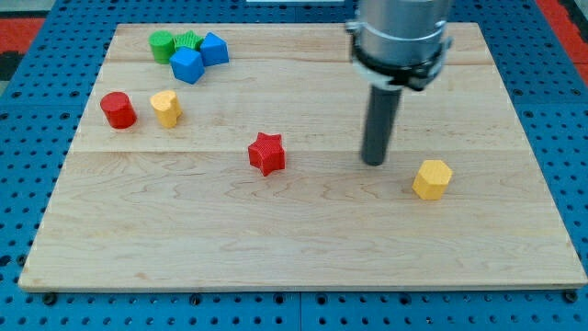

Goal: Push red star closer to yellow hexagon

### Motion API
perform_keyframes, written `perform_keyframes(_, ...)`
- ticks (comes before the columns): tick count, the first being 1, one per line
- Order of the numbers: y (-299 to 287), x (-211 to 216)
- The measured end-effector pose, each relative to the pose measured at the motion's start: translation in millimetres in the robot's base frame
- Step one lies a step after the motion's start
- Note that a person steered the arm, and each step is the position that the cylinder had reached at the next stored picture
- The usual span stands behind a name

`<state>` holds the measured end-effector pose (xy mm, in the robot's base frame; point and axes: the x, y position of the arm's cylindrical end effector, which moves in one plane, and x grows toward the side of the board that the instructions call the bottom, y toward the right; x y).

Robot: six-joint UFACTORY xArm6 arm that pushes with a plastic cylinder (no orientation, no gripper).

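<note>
You have no jaws here, only my tip [373, 163] resting on the surface [303, 248] between the red star [266, 153], well apart at its nine o'clock, and the yellow hexagon [432, 178], near at four o'clock.

A single camera looks down at a slant from the near side of the pale wooden board [303, 267], facing its far edge. It stands close enough that the board fills nearly the whole frame, with the blue perforated table [28, 74] showing only at the margins. The grey arm housing [401, 37] is cut off at the far edge of the frame.
</note>
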<state>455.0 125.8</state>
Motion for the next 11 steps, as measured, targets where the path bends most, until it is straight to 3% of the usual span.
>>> perform_keyframes(1,49.3,39.5)
perform_keyframes(2,30.2,58.4)
perform_keyframes(3,19.3,20.7)
perform_keyframes(4,-60.5,-41.8)
perform_keyframes(5,-149.9,-47.3)
perform_keyframes(6,-185.8,-5.4)
perform_keyframes(7,-227.2,-5.1)
perform_keyframes(8,-184.1,25.1)
perform_keyframes(9,-116.6,22.9)
perform_keyframes(11,-74.3,80.3)
